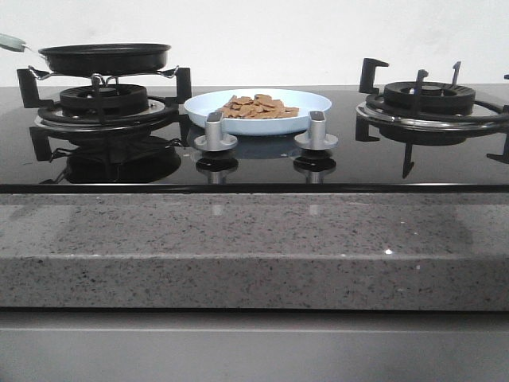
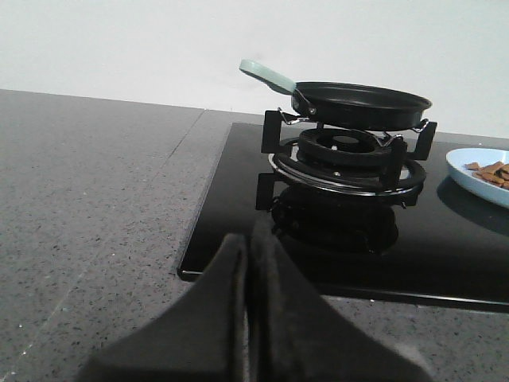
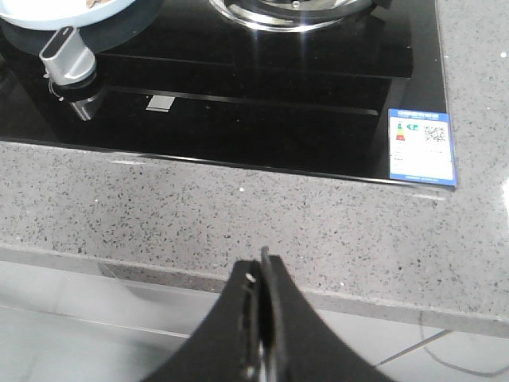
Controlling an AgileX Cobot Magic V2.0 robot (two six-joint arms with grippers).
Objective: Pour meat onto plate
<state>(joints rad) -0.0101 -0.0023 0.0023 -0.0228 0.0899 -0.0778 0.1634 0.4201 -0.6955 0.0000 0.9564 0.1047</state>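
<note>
Already the meat (image 1: 259, 107) lies heaped on the plate (image 1: 314, 119), centre frame behind two knobs (image 1: 215, 132). Pouring looks finished; next move, probably only retreat. Frying pan (image 1: 105, 57) sits on the burner, upper left. Left hand (image 2: 248, 263) and right hand (image 3: 261, 278) are both pressed together, empty, over the worktop (image 1: 254, 247). Nothing obstructs.

My front view cuts off the pan handle (image 1: 9, 41); my left wrist view crops the plate (image 2: 477, 181); label (image 3: 420, 147) print is unreadable.
</note>
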